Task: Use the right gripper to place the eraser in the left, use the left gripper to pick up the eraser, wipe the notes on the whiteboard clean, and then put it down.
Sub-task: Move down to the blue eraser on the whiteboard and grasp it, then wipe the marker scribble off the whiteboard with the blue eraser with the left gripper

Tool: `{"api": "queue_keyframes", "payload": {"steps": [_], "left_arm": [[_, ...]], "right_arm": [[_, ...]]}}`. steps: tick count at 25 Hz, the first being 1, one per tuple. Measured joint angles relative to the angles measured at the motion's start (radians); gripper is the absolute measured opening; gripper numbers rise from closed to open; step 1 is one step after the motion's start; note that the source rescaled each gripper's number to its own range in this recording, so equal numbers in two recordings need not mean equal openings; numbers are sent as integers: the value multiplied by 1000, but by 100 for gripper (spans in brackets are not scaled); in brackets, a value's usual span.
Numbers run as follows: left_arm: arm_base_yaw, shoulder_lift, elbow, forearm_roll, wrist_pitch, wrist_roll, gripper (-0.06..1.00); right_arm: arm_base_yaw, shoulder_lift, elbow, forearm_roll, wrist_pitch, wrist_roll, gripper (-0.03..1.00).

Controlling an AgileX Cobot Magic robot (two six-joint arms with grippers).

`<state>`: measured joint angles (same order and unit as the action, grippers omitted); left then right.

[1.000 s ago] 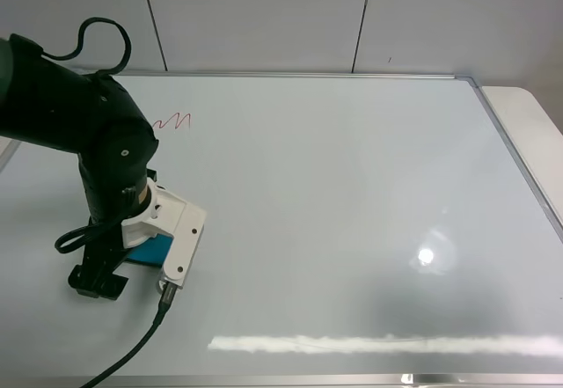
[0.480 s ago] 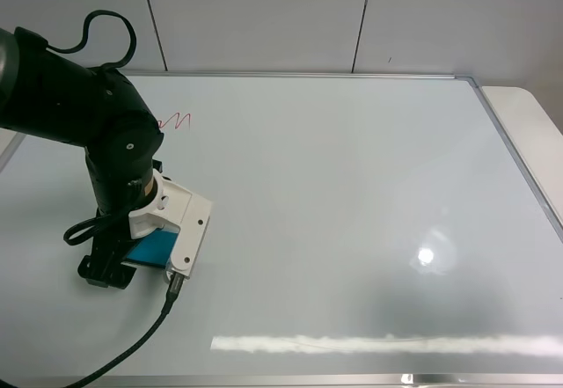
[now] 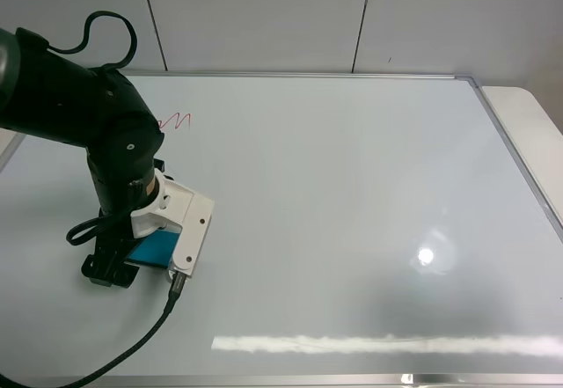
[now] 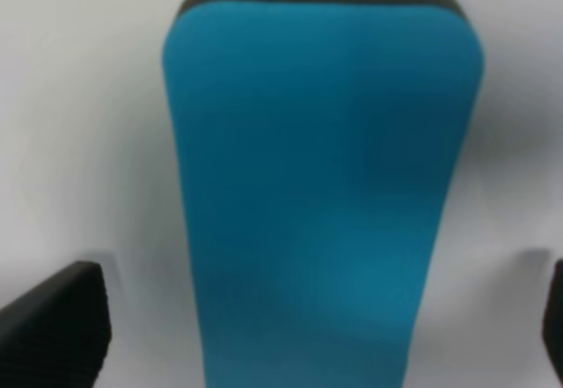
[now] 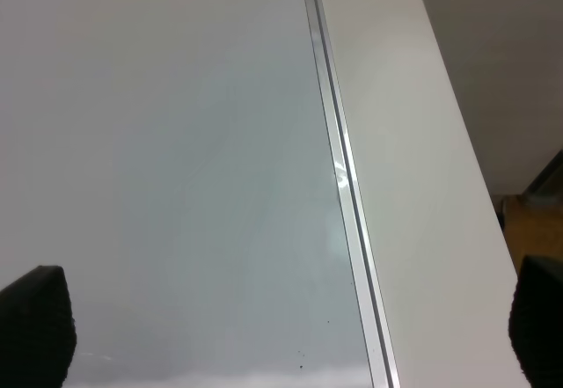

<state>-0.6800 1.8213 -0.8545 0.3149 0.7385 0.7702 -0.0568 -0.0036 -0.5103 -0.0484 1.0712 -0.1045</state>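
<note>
The whiteboard (image 3: 352, 203) lies flat and fills most of the exterior high view. The red notes (image 3: 174, 121) sit near its far left. The teal-blue eraser (image 3: 155, 249) lies on the board at the front left, partly hidden under the left wrist. My left gripper (image 3: 130, 261) is open and low over it. In the left wrist view the eraser (image 4: 321, 186) lies between the two black fingertips (image 4: 57, 322), with gaps on both sides. My right gripper (image 5: 290, 326) is open and empty above the board's right edge; it is out of the exterior high view.
The board's silver frame (image 5: 339, 168) runs along its right side, with a white tabletop strip (image 3: 528, 133) beyond it. A grey-white panelled wall (image 3: 264, 14) stands behind. The left arm's black cable (image 3: 132, 357) trails toward the front edge.
The left arm has shifted a little to the right over the eraser in the last second. The eraser and the notes have not moved.
</note>
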Motion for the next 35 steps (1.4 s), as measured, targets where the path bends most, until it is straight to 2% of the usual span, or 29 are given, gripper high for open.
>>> {"api": "queue_keyframes", "payload": {"steps": [7,8,9,10,11,12,13,16,21,25,27,31,33,35], "left_arm": [[0,13,0,0,0,0,100],[0,13,0,0,0,0,96],[0,13,0,0,0,0,89],[0,13,0,0,0,0,78],[0,13,0,0,0,0,55],[0,13,0,1,0,0,22],[0,13,0,6,1,0,0],[0,13,0,32,1,-1,6],[0,13,0,51,4,-42,6],[0,13,-16,40,46,-87,6],[0,6,-37,1,63,-107,6],[16,-11,-105,-158,112,-167,6],[35,-14,-132,-238,133,-241,6],[64,-17,-147,-292,137,-363,6]], "right_arm": [[0,0,0,-1,0,0,99],[0,0,0,-1,0,0,99],[0,0,0,-1,0,0,99],[0,0,0,-1,0,0,99],[0,0,0,-1,0,0,99],[0,0,0,-1,0,0,99],[0,0,0,-1,0,0,99],[0,0,0,-1,0,0,99],[0,0,0,-1,0,0,99],[0,0,0,-1,0,0,99],[0,0,0,-1,0,0,99],[0,0,0,-1,0,0,99],[0,0,0,-1,0,0,99],[0,0,0,-1,0,0,99]]}}
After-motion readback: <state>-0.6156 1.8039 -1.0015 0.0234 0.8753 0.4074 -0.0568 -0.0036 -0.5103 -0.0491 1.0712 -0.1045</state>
